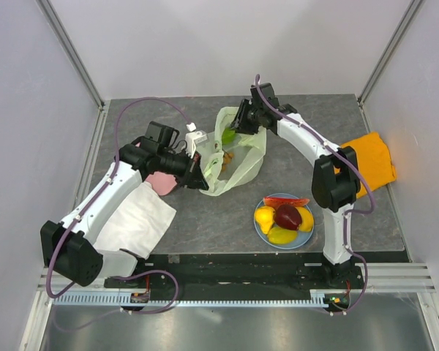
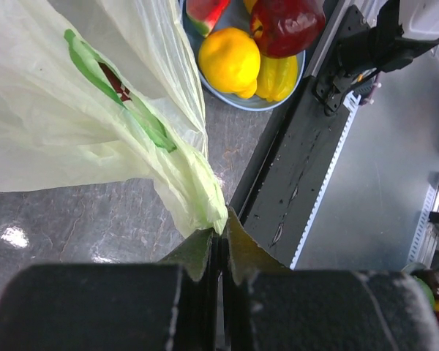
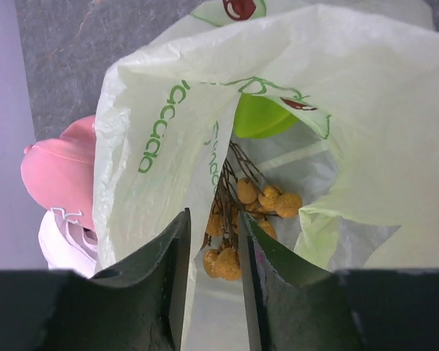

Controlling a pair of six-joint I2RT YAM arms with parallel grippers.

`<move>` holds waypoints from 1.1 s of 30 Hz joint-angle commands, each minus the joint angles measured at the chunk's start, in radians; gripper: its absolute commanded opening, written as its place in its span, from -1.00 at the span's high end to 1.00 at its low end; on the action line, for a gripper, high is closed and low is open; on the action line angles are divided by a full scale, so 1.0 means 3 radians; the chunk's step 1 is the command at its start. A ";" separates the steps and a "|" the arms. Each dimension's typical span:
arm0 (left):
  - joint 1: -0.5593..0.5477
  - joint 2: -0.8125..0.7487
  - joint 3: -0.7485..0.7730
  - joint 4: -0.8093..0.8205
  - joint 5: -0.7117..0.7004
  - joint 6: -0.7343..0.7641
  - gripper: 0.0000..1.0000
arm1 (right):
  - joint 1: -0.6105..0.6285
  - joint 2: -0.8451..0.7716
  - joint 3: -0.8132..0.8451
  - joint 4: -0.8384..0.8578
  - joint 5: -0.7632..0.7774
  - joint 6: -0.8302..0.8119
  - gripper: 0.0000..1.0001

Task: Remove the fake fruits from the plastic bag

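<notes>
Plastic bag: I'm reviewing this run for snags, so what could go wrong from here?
The right pincer straddles a wall of the plastic bag beside the brown bunch; it may pinch film, not fruit. With the left pincer shut on the bag's edge, a pull could tear the bag.

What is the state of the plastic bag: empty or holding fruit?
Not empty: the plastic bag holds a brown-orange fruit cluster and a green fruit.
</notes>
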 commanded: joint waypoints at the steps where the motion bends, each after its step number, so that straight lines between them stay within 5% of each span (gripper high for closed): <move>1: 0.0028 0.0016 0.0198 0.0135 0.0087 -0.0204 0.97 | 0.0030 0.0115 0.0045 0.0022 -0.0129 0.0269 0.22; 11: 0.0028 0.0027 0.0214 0.0038 0.0230 -0.0133 0.97 | 0.0112 0.0463 0.0127 0.0057 0.0121 0.0842 -0.66; 23: 0.0043 0.0006 0.0208 -0.0238 0.0373 0.0056 0.97 | 0.0020 0.0688 0.0321 0.0057 0.0295 0.0940 -0.43; 33: -0.0177 0.0032 0.0193 -0.0469 0.0594 0.0240 0.97 | -0.0011 0.1061 0.0591 0.0246 0.0372 0.1016 -0.59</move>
